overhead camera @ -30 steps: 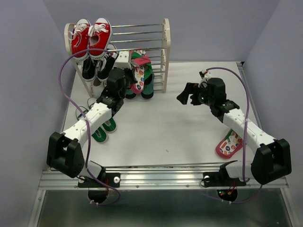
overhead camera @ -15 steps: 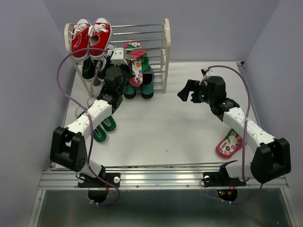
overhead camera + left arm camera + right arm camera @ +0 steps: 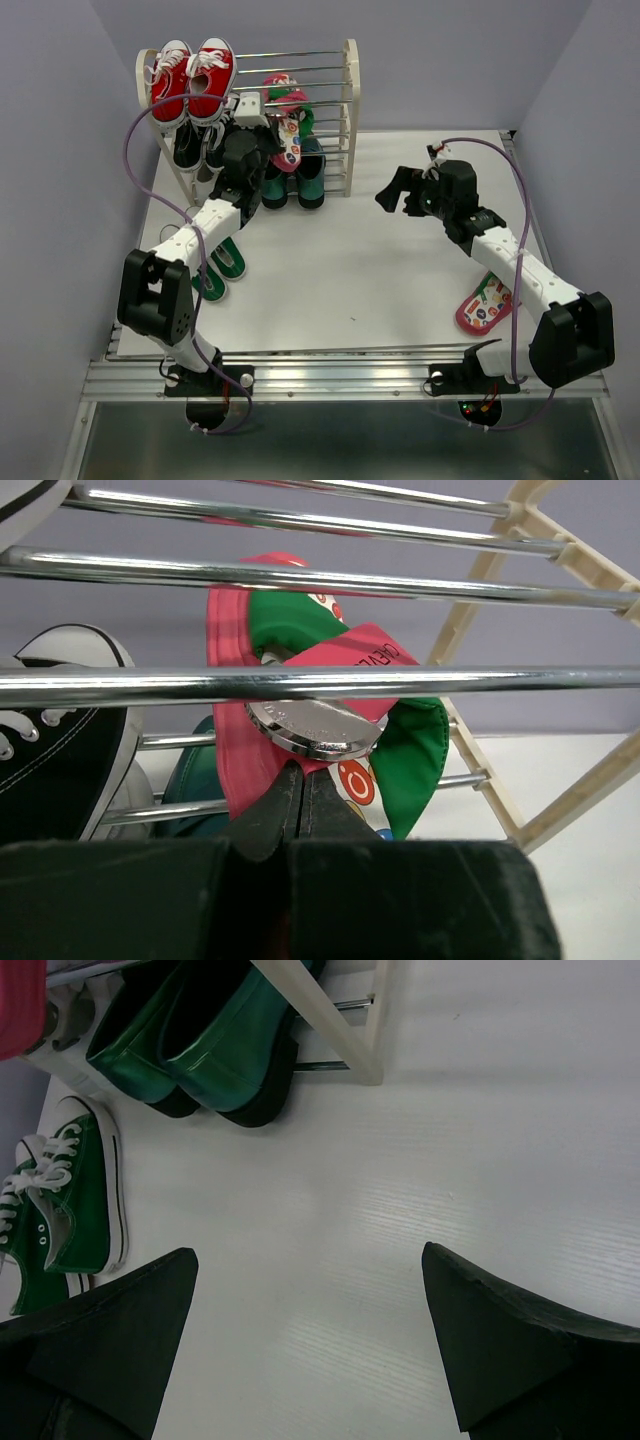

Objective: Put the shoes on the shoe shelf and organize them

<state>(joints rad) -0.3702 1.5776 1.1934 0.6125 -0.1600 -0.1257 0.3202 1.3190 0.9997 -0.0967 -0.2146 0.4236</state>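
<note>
Your left end effector (image 3: 300, 810) is pinched shut on the lower edge of a flip-flop (image 3: 232, 760). The shoe stands just ahead of its tips, behind a rod of the shoe shelf (image 3: 150, 685), probably so it can be fed onto a tier. Your right end effector (image 3: 308, 1260) gapes wide and carries nothing, with bare desk (image 3: 400, 1160) beneath it. The other flip-flop (image 3: 485, 303) lies behind it, beside its arm.

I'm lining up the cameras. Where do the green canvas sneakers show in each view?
Top external: green sneakers left of centre.
Left wrist: not in it.
Right wrist: green sneakers at the left edge.
Shared landmark: the cream frame of the shoe shelf.
</note>
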